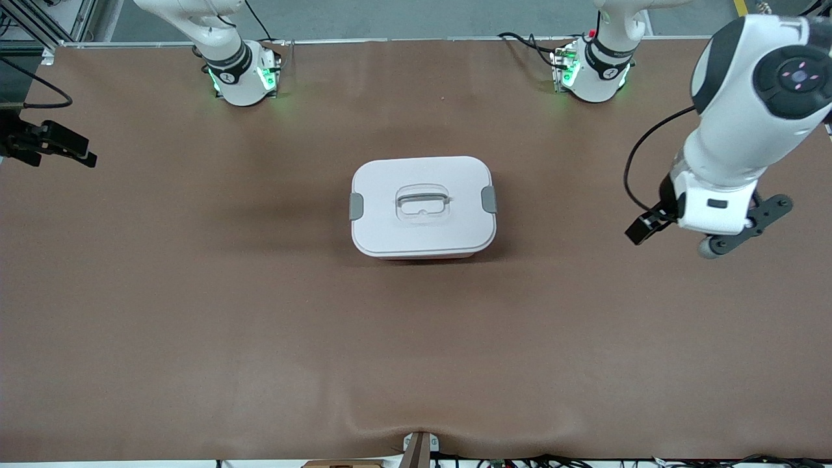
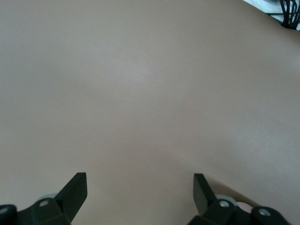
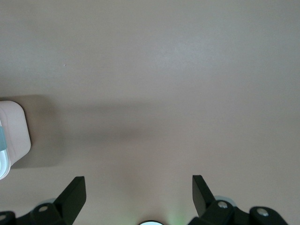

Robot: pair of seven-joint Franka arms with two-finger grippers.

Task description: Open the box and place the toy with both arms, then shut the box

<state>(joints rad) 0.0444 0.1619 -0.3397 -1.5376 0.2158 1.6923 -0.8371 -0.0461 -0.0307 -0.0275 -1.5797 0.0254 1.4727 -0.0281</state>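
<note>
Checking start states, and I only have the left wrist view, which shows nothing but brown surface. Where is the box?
Observer: The box sits in the middle of the table.
Operator: Lid on?
Observer: Yes, the white lid is on, with a grey clip at each end.
Operator: And the right tool?
Observer: The right tool is open and empty, over the table toward the right arm's end.

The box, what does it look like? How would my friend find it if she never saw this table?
Look at the big brown table, right in its middle, between the two arms' ends. There sits the box, closed, with rounded corners and a white lid. You can tell it by the sunken handle in the lid's centre and a grey clip on each short side.
</note>
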